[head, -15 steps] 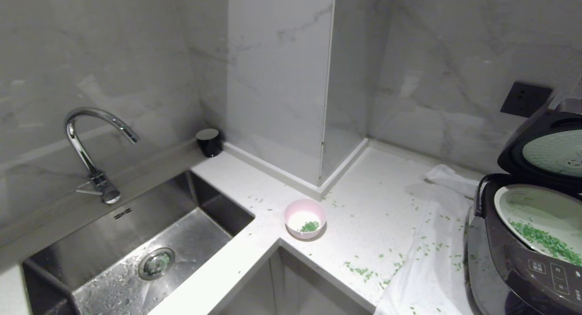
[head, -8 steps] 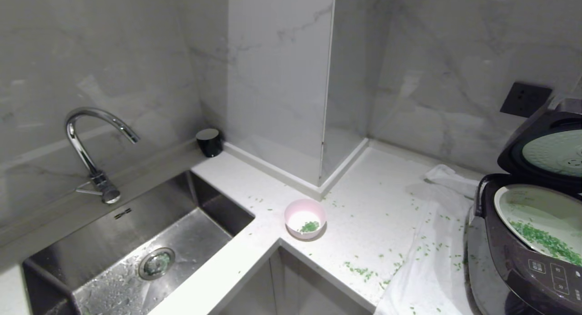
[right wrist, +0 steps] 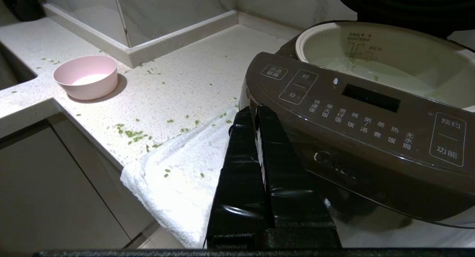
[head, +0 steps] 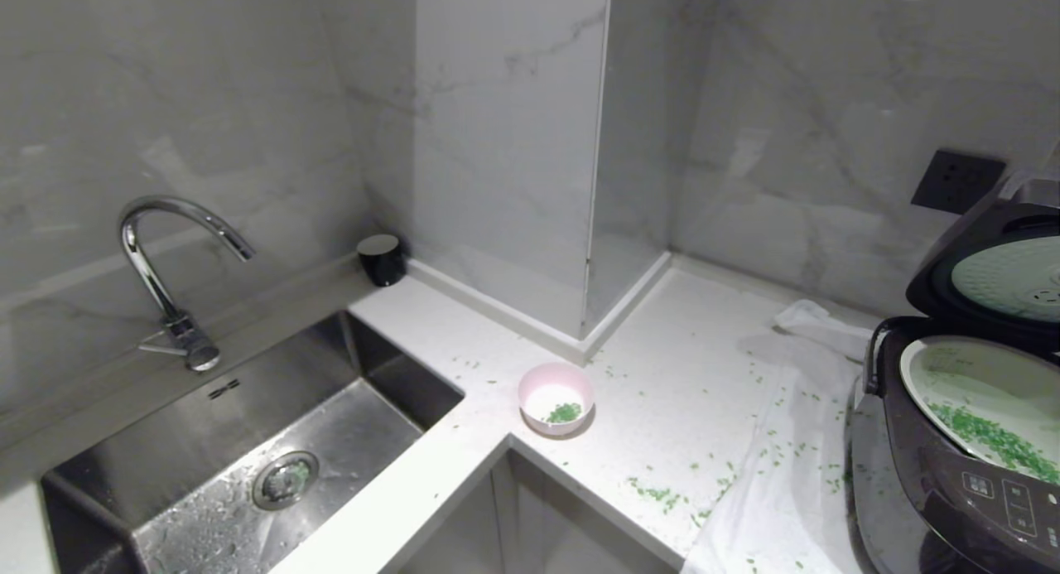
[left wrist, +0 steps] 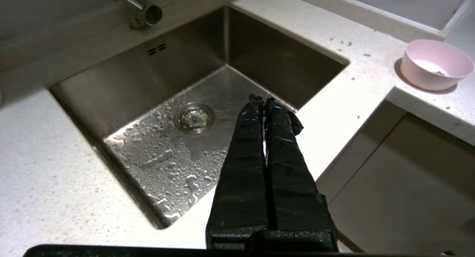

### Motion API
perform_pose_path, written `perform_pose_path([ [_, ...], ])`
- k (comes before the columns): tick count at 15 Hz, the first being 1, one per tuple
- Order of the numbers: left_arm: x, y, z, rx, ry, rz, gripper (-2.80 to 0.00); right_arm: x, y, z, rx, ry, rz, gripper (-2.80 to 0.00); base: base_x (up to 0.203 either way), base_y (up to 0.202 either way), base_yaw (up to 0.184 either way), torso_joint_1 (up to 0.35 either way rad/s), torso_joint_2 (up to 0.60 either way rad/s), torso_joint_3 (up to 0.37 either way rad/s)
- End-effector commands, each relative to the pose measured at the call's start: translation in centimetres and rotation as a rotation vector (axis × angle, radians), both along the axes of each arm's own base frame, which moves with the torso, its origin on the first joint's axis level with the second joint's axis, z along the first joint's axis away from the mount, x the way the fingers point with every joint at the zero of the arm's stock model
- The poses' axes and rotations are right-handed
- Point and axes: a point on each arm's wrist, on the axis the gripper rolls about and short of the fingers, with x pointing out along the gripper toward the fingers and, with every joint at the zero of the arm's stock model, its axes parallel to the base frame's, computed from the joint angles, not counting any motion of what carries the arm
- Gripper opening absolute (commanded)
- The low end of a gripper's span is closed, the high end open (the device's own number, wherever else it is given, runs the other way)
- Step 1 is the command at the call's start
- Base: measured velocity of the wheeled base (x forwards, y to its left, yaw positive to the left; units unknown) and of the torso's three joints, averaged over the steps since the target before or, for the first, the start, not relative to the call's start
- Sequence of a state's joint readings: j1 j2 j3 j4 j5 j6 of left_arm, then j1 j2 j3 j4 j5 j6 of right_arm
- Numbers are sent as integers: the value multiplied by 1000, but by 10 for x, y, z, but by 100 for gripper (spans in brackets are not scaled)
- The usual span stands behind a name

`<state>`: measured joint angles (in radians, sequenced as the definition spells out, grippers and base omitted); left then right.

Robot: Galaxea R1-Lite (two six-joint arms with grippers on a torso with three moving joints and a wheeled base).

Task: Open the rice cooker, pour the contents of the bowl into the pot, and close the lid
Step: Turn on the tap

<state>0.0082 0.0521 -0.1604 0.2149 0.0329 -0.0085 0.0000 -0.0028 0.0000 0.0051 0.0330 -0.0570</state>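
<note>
The dark brown rice cooker (head: 952, 483) stands at the right edge of the counter with its lid (head: 1006, 276) raised. Green bits (head: 994, 441) lie in its pale pot (head: 985, 375). The pink bowl (head: 556, 398) sits upright near the counter's inner corner, holding a small clump of green bits (head: 565, 412). Neither arm shows in the head view. My left gripper (left wrist: 261, 99) is shut and empty, hanging over the sink's front edge, well apart from the bowl (left wrist: 436, 64). My right gripper (right wrist: 254, 110) is shut and empty, low in front of the cooker's button panel (right wrist: 356, 112), over the towel.
A white towel (head: 787, 475) lies under and beside the cooker. Loose green bits (head: 654, 493) are scattered over counter and towel. A wet steel sink (head: 348, 425) with a faucet (head: 166, 251) fills the left. A black cup (head: 381, 259) and a marble column (head: 505, 143) stand behind.
</note>
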Motion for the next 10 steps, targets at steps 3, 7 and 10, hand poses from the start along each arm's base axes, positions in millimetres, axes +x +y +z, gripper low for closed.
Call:
perform_pose_path([
  [3,46,0,52,-18,234,9,-280,0,0,0,-1,4,1,-280,0,0,0,0,0,0],
  [7,131,3,83,-65,384,56,-280,0,0,0,-1,5,1,-280,0,0,0,0,0,0],
  [10,197,6,69,-115,532,184,-280,0,0,0,-1,4,1,-280,0,0,0,0,0,0],
])
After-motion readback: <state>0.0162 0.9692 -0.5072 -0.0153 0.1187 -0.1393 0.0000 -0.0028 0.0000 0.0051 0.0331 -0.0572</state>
